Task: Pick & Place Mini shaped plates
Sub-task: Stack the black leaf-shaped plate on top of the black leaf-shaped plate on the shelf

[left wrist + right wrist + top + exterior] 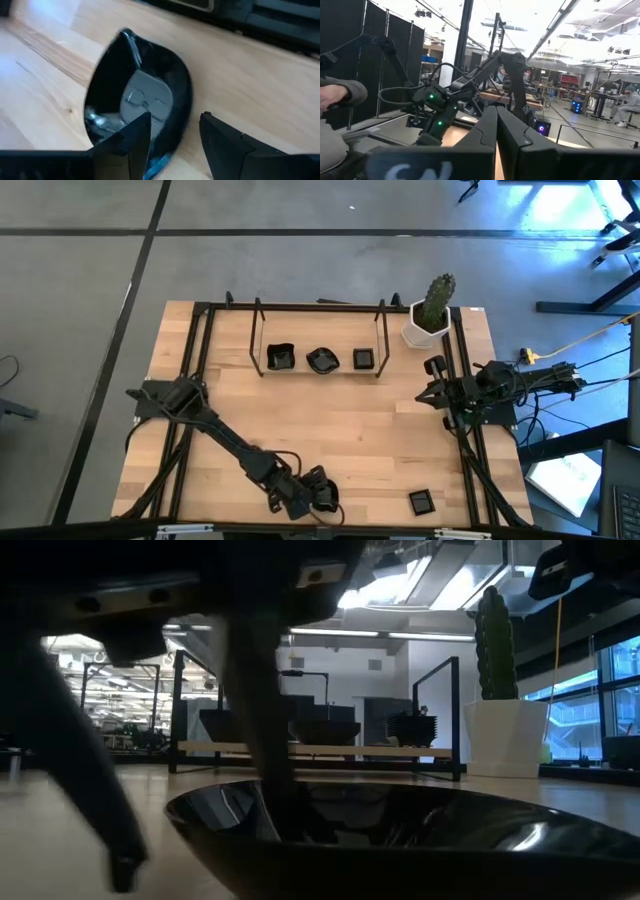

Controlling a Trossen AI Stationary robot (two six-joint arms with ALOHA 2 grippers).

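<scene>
One leaf-shaped plate [137, 100] lies flat, tip pointing away from part-open left gripper [172, 132] straddling its rim.

A glossy black leaf-shaped plate [137, 100] lay flat on the wooden table [350, 420] at its near edge, one pointed tip showing, its rim between the spread fingers of the left gripper [172, 145]. To its right along the same edge sat a small flat square plate [422, 502]. At the table's far side stood three stacks: wavy-edged squarish plates [280, 358], rounded leaf-like plates [322, 360], small squares [363, 359].
</scene>
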